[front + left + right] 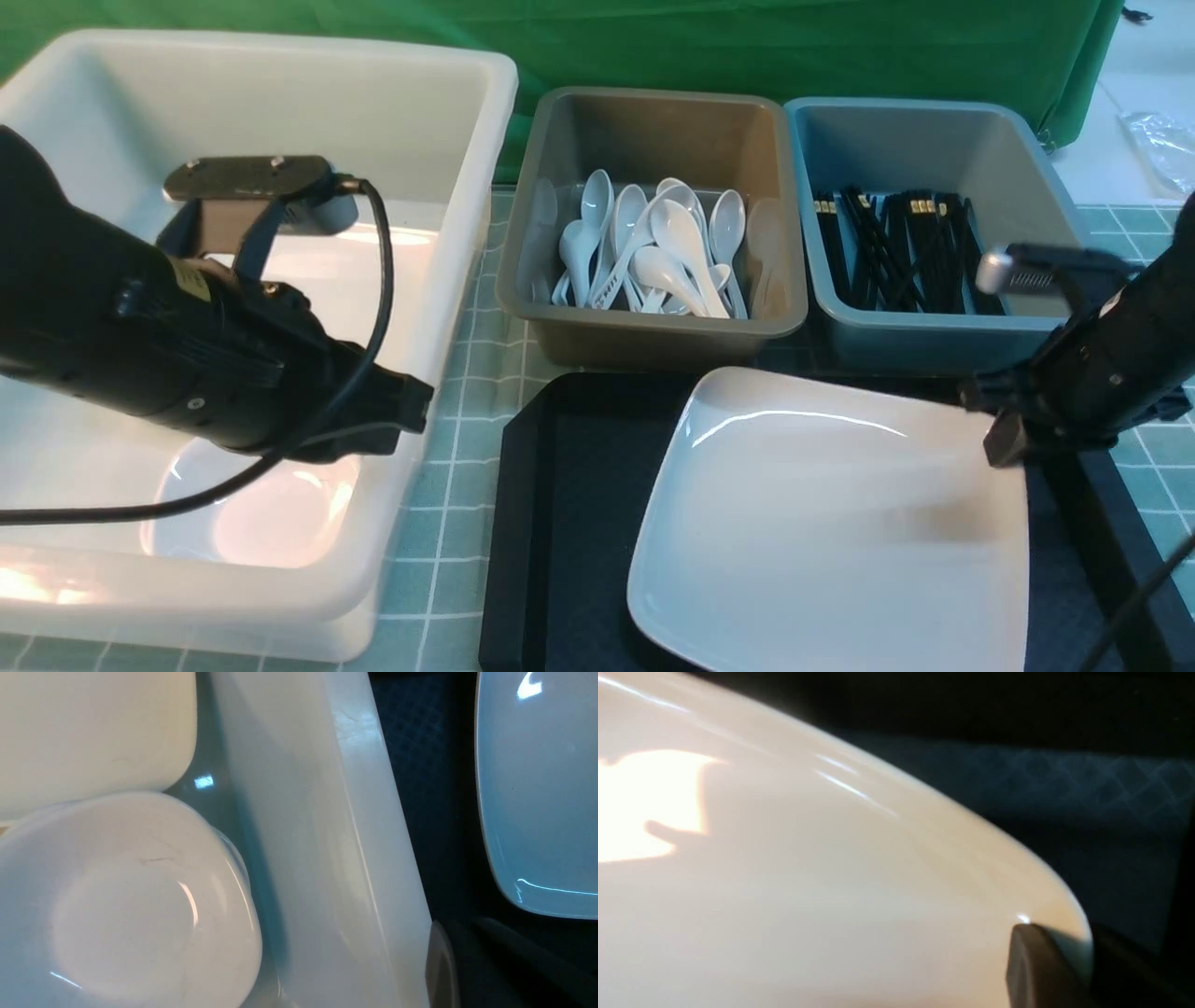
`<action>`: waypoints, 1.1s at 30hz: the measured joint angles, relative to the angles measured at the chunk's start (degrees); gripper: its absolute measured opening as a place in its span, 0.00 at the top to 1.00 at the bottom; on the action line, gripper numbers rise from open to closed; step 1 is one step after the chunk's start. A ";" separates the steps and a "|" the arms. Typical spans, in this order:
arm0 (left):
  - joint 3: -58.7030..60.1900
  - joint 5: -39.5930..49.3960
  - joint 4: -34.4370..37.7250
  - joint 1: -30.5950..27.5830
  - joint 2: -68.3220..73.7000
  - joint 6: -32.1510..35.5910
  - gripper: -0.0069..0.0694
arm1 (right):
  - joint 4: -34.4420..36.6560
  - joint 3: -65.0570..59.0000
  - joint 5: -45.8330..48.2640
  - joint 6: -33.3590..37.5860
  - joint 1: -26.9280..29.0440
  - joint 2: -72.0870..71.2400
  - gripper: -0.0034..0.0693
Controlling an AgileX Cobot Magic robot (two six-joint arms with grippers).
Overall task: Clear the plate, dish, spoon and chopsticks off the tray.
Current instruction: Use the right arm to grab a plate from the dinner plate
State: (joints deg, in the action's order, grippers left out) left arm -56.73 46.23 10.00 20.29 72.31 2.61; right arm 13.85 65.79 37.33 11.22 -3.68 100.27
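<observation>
The large white plate [822,523] [537,788] [784,882] lies on the black tray [569,485] [1064,788]. My right gripper [1004,448] [1064,956] is at the plate's far right corner, closing on its rim with one finger on top and the other beneath. My left gripper [415,406] [462,961] is shut and empty, hovering over the right wall of the white tub [467,280]. A small white dish [252,504] [121,905] sits inside that tub. White spoons [653,252] lie in the grey tub and black chopsticks [896,247] in the blue tub.
The grey tub [653,341] and blue tub [924,341] stand just behind the tray. The white tub fills the left side, its wall [327,835] close to the tray's left rim [416,742]. A green checked mat [457,392] covers the table.
</observation>
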 joint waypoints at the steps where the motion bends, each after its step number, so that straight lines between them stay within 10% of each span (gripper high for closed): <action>1: 0.00 0.00 0.00 0.00 0.00 0.00 0.90 | 0.29 0.00 0.78 -0.05 0.00 -1.02 0.80; 18: 0.00 -1.69 -0.25 0.00 0.00 0.17 0.90 | 13.69 -16.95 -3.80 5.73 0.00 -6.29 0.81; 26: 0.00 -1.90 -0.25 0.00 0.00 0.17 0.90 | 13.57 -17.41 -6.03 6.36 0.00 -6.29 0.45; 33: 0.00 -1.95 -0.25 0.00 0.00 0.17 0.90 | 13.70 -17.41 -8.16 6.47 0.00 -4.80 0.36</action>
State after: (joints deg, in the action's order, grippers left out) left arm -56.73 44.28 9.75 20.29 72.31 2.78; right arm 27.56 48.38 29.16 17.69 -3.68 95.46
